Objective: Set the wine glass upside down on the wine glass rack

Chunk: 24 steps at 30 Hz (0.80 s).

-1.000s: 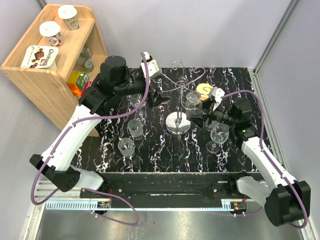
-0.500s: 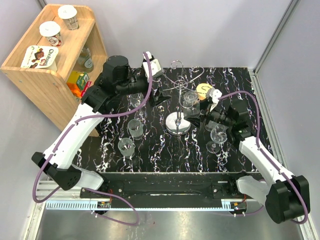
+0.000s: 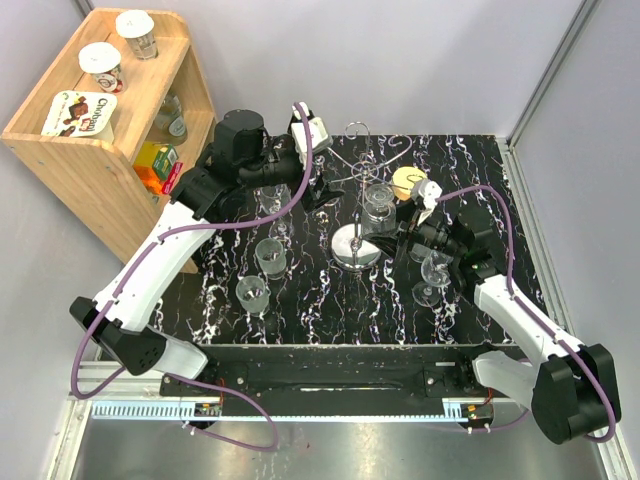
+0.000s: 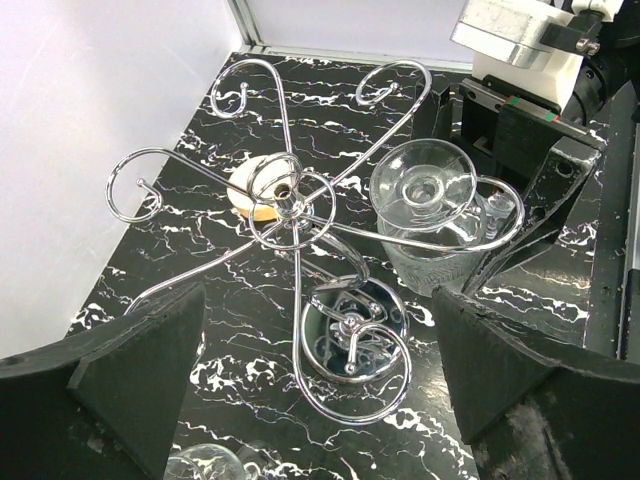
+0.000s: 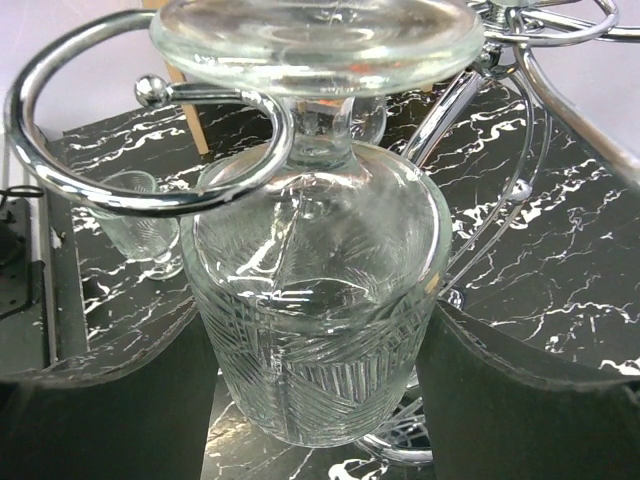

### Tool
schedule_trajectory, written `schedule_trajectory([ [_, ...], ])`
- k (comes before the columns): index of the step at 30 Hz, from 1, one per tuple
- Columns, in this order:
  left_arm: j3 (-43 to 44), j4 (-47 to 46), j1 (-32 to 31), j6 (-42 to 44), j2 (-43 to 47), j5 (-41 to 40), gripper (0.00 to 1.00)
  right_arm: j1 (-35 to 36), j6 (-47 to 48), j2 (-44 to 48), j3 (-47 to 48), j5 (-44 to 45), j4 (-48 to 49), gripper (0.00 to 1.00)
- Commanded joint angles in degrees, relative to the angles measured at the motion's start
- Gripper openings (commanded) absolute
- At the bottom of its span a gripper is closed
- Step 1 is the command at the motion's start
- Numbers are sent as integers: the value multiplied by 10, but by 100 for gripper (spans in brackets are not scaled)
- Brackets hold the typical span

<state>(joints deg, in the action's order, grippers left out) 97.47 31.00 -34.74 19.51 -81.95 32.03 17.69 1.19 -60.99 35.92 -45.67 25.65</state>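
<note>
The chrome wine glass rack (image 3: 356,246) stands mid-table with its curled arms spread; it also shows in the left wrist view (image 4: 290,205). A cut-pattern wine glass (image 3: 378,205) hangs upside down, its stem inside a curled arm (image 5: 120,190) and its foot (image 4: 423,185) over the wire. My right gripper (image 3: 392,232) is shut on the glass bowl (image 5: 320,300), one finger (image 5: 100,420) on each side. My left gripper (image 3: 318,190) is open and empty, hovering above the rack on its far-left side, and is also in the left wrist view (image 4: 320,400).
Two tumblers (image 3: 270,255) (image 3: 252,292) stand left of the rack, and an upright stemmed glass (image 3: 437,270) stands by the right arm. A yellow round object (image 3: 405,180) lies behind the rack. A wooden shelf (image 3: 100,120) with jars stands at the far left.
My right gripper has shifted the glass slightly left toward the rack post. My left arm has moved a little farther back and right above the rack.
</note>
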Motion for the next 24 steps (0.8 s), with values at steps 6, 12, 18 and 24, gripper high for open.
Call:
schedule_trajectory([
  [6, 11, -31, 3, 6, 0, -17, 99, 8, -54, 21, 10, -39, 76, 0],
  [12, 11, -30, 3, 8, 0, -21, 99, 12, -47, 21, 23, -29, 50, 0],
  [18, 17, -31, 3, 7, -9, -34, 99, 14, -51, 24, 26, -30, 43, 0],
  [24, 23, -31, 3, 8, -18, -44, 99, 14, -55, 34, 27, -48, 34, 0],
])
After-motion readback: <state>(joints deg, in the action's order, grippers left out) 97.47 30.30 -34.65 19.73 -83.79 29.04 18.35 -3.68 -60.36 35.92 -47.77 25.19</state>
